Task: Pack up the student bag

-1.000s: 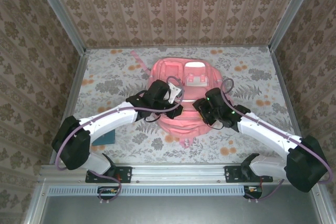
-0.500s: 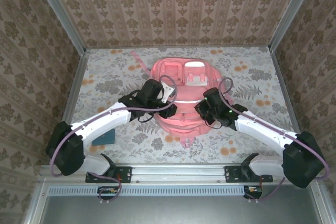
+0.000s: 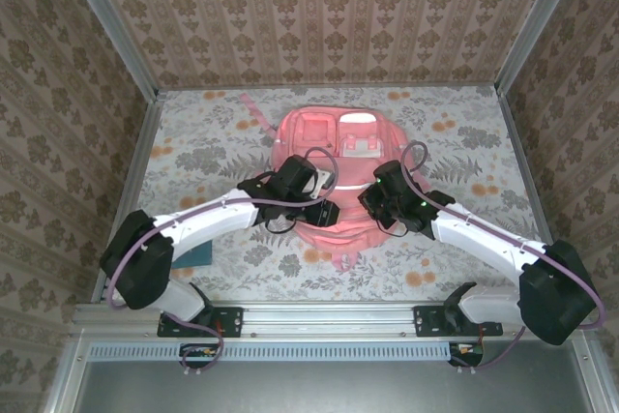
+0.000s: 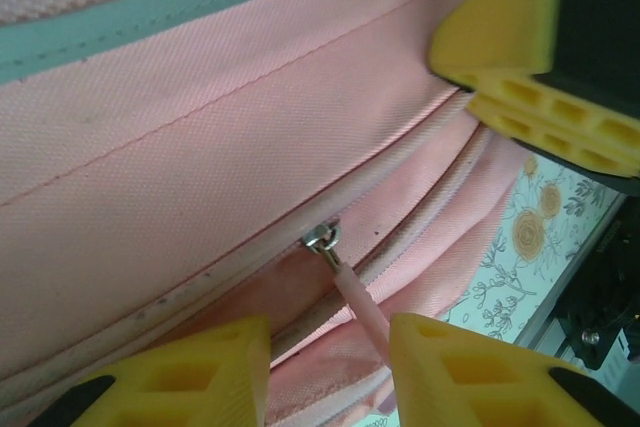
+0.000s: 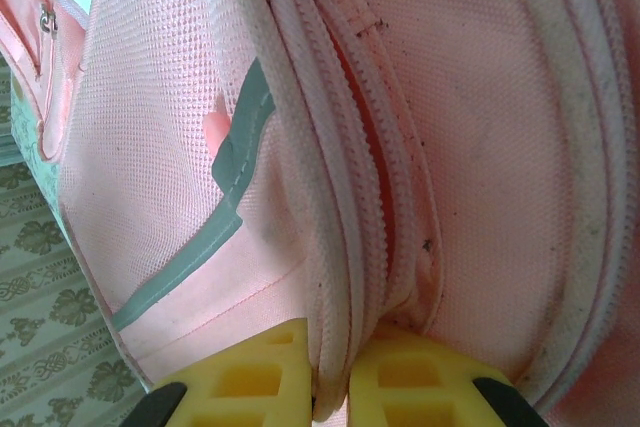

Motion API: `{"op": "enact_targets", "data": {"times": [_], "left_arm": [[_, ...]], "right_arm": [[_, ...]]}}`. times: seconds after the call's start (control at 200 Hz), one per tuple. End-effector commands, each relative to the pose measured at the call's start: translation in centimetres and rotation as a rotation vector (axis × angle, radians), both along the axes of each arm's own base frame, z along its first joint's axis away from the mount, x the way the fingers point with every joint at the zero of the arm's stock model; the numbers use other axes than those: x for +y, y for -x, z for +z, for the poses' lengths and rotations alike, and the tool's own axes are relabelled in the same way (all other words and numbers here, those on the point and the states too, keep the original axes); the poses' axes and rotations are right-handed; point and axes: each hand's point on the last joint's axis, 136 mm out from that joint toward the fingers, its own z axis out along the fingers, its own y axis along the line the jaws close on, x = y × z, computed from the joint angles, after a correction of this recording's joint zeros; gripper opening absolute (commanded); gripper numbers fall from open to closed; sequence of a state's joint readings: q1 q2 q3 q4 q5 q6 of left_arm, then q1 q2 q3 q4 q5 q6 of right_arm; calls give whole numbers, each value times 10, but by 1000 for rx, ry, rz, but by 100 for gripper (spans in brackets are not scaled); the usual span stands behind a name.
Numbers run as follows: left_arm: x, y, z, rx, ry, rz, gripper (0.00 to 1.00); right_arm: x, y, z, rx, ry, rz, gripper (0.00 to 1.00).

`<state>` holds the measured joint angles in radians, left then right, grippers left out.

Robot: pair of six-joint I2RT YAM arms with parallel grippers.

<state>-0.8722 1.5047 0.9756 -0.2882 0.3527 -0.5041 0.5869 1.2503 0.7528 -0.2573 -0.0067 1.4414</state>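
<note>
The right pincer [image 5: 332, 372] is nipped tight on a fold of zip seam of the student bag [image 5: 470, 127], which rises straight ahead of its tips. The left pincer [image 4: 328, 352] stands partly apart and grips nothing; a pink zip pull [image 4: 355, 302] hangs into its gap, with bag cloth beyond. The floral table [image 3: 464, 142] spreads past both
</note>
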Motion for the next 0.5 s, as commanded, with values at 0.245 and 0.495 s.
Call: {"op": "enact_targets", "data": {"times": [0.245,0.495], "left_arm": [[-22,-1,2,54,5,-1,32],[-26,3,-6,63,-40,-20,25]], "right_arm": [[3,-10,14,-57,-9,9,12],[3,-11,14,-57,-8,8,11]]}}
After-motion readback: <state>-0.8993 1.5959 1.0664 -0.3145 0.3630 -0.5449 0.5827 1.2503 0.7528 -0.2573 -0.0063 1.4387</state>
